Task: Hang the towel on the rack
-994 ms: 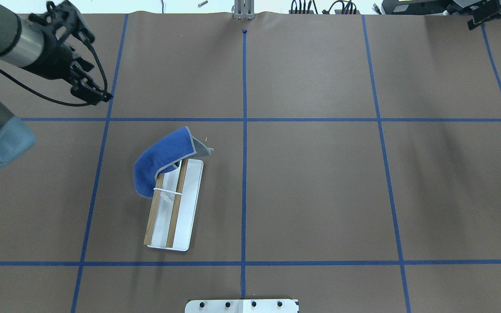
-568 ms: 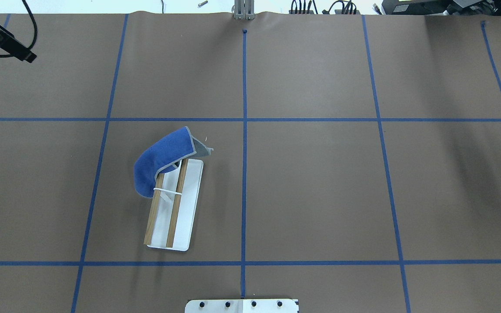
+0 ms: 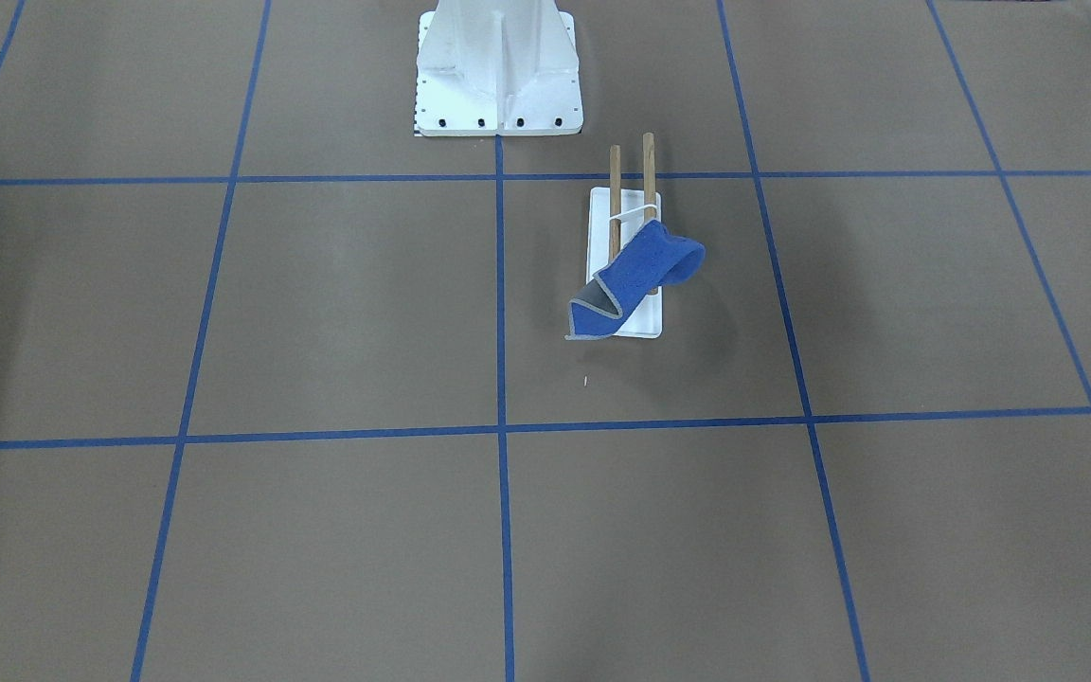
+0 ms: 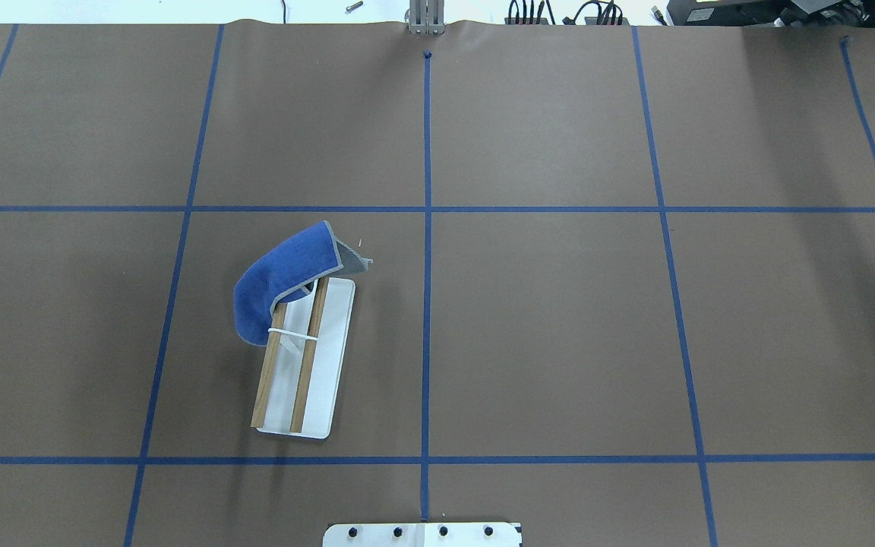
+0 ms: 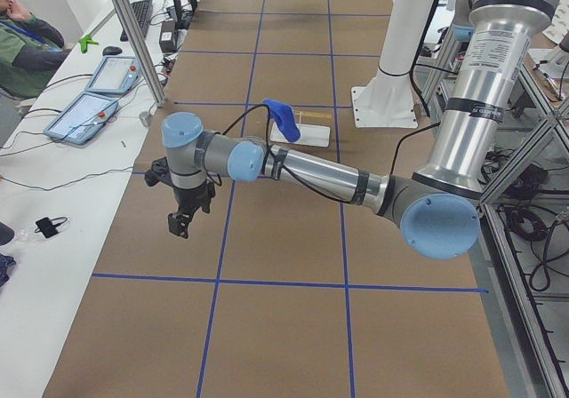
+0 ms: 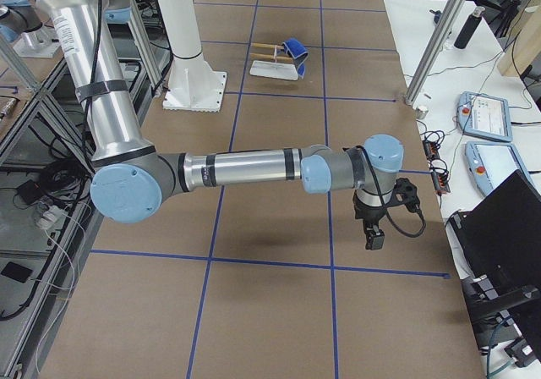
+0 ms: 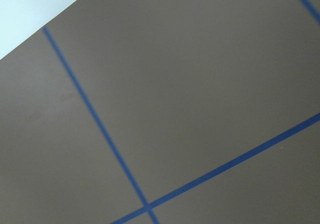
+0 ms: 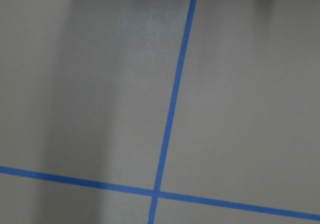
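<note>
The blue towel point(image 4: 285, 277) lies bunched over the far end of the rack point(image 4: 329, 365), across both wooden dowels. One corner is folded grey side up over the rack's edge. Both also show in the front view, the towel point(image 3: 645, 265) on the rack point(image 3: 599, 246). My left gripper point(image 5: 180, 223) hangs over the table far from the rack and shows only in the left side view. My right gripper point(image 6: 374, 238) hangs near the table's other end and shows only in the right side view. The left gripper is open; I cannot tell if the right one is open or shut.
The white bolted pedestal point(image 3: 498, 66) stands at the robot's edge of the table point(image 4: 422, 534). Side benches hold control tablets point(image 5: 89, 114) point(image 6: 486, 112). A person point(image 5: 22, 43) sits at the far left bench. Blue tape lines grid the brown table.
My left arm has swung out of the overhead view to the left. My right gripper has left its top right corner. The towel and rack have not moved.
</note>
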